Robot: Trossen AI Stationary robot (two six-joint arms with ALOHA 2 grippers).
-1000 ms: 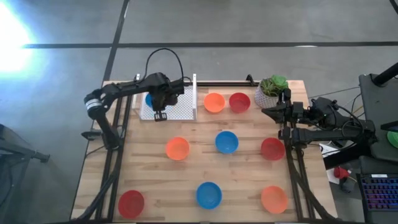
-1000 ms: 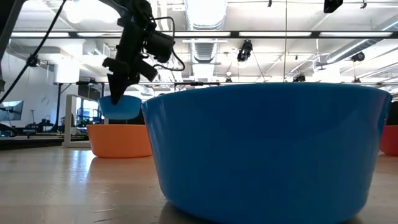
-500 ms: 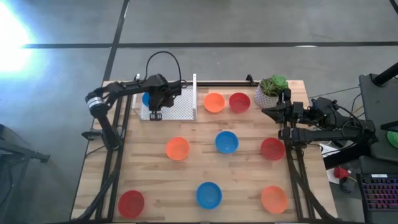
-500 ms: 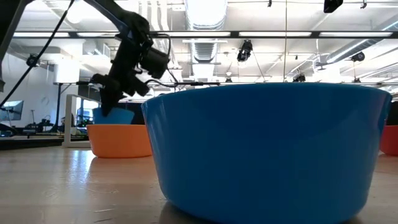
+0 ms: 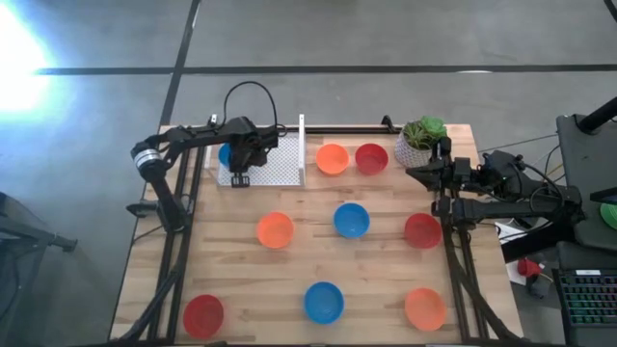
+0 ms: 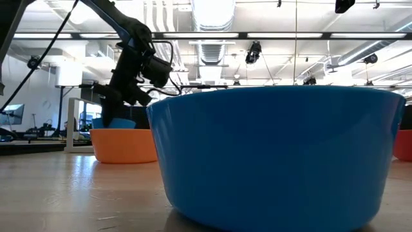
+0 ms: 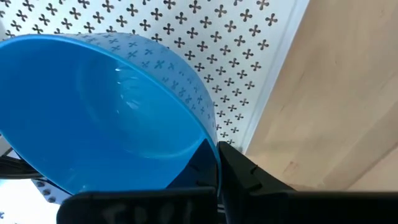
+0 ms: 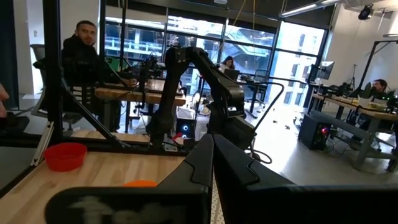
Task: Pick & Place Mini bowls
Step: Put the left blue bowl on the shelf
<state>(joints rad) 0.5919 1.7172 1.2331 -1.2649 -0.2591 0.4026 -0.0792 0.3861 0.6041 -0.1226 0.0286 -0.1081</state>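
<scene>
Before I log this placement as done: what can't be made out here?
- High view: the left gripper covers most of the held blue bowl; contact with the white perforated tray is unclear.
- Low view: the near blue bowl blocks the table behind.
- Right wrist view: the right gripper hides the table ahead.

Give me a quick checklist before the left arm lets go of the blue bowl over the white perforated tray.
1. Left gripper shut on the blue bowl: ok, the fingers pinch its rim in the left wrist view.
2. Bowl over the white perforated tray: ok, the tray's patterned surface lies behind the bowl.
3. Bowl resting on the tray: cannot tell, no view shows contact.
4. Tray free of other bowls: ok, the part the high view shows holds no other bowl.
5. Right gripper out of the way: ok, shut and parked at the table's right edge by the plant pot.
6. Eight other bowls on the wood: ok, nearest is the orange bowl.
</scene>
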